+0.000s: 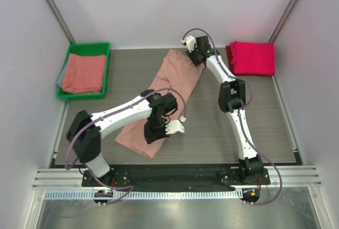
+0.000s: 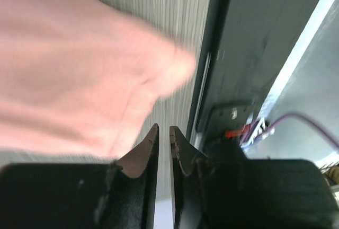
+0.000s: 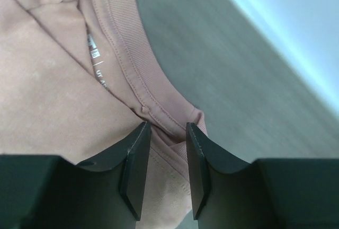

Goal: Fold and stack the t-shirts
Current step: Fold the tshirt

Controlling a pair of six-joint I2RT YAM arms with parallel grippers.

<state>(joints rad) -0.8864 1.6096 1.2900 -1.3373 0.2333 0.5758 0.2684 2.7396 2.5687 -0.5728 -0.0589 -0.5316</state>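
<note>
A salmon-pink t-shirt (image 1: 175, 78) lies in a long diagonal strip across the table. My right gripper (image 1: 193, 58) is at its far collar end. In the right wrist view the jaws (image 3: 168, 125) are part open at the bunched ribbed collar (image 3: 132, 64), with cloth showing between them. My left gripper (image 1: 155, 135) hovers at the shirt's near end. In the left wrist view its jaws (image 2: 163, 129) stand narrowly open with only table showing between them, and the blurred shirt (image 2: 69, 70) is just to their left. A folded magenta t-shirt (image 1: 254, 58) rests at the back right.
A green bin (image 1: 87, 45) at the back left holds a folded salmon shirt (image 1: 83, 72) with a grey one (image 1: 62, 76) showing beneath. The table's near edge, black base plate (image 2: 249, 38) and metal rail lie close to the left gripper. White walls enclose the table.
</note>
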